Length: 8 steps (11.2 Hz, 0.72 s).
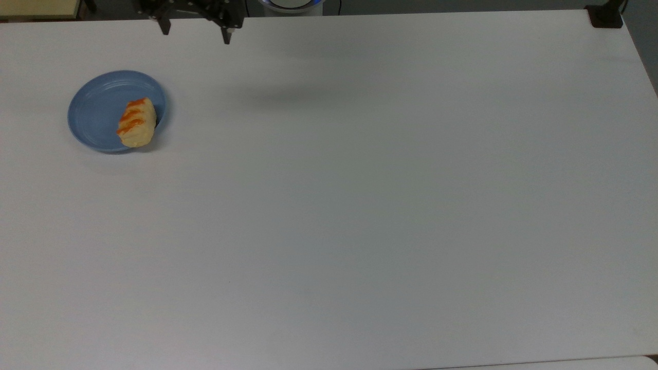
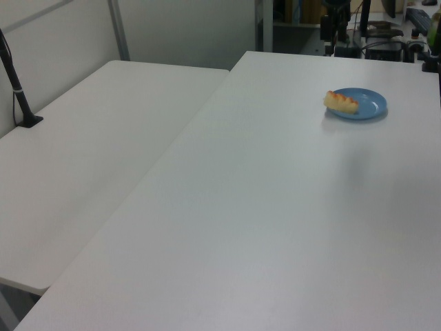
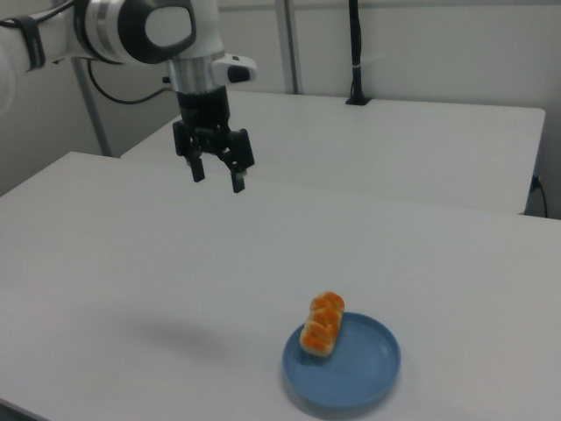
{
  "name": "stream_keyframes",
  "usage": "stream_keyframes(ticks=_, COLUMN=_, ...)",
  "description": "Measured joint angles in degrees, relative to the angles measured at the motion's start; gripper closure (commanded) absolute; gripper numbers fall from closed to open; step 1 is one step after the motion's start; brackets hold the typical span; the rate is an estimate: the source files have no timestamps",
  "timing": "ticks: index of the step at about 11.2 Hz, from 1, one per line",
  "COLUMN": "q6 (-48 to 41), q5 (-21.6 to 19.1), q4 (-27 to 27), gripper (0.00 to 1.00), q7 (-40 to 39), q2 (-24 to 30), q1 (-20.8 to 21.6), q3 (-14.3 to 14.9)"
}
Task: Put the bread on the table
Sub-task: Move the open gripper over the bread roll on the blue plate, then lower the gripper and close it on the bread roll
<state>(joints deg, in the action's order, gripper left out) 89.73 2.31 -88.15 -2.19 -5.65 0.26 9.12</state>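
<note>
The bread [image 1: 136,122], a pale-yellow roll with orange stripes, lies on the right-hand rim of a round blue plate [image 1: 95,110] near the top view's left side of the white table [image 1: 360,205]. My gripper [image 1: 195,32] hangs open and empty at the table's far edge, up and to the right of the plate in the top view. In the right view the gripper [image 3: 217,178] is high above the table, well to the left of and beyond the bread [image 3: 323,324] and plate [image 3: 359,368]. The left view shows the bread [image 2: 341,101] on the plate [image 2: 368,105].
A black clamp post [image 1: 605,15] stands at the table's far right corner in the top view. A second white table [image 2: 89,152] adjoins on the left view's left, with a black post [image 2: 17,89] on it. Another black post [image 3: 355,53] rises behind in the right view.
</note>
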Motion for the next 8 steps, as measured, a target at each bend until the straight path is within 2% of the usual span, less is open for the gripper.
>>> stream_keyframes(ticks=5, q6=13.50, q5=-0.02, q4=-7.80, gripper=0.00, q7=-10.08, q2=-3.15, q1=-0.03, q3=9.75)
stream_keyframes(ticks=8, q6=23.68, q5=0.18, q4=-14.16, gripper=0.00, q7=-14.15, q2=-6.01, q1=-0.25, q3=12.78)
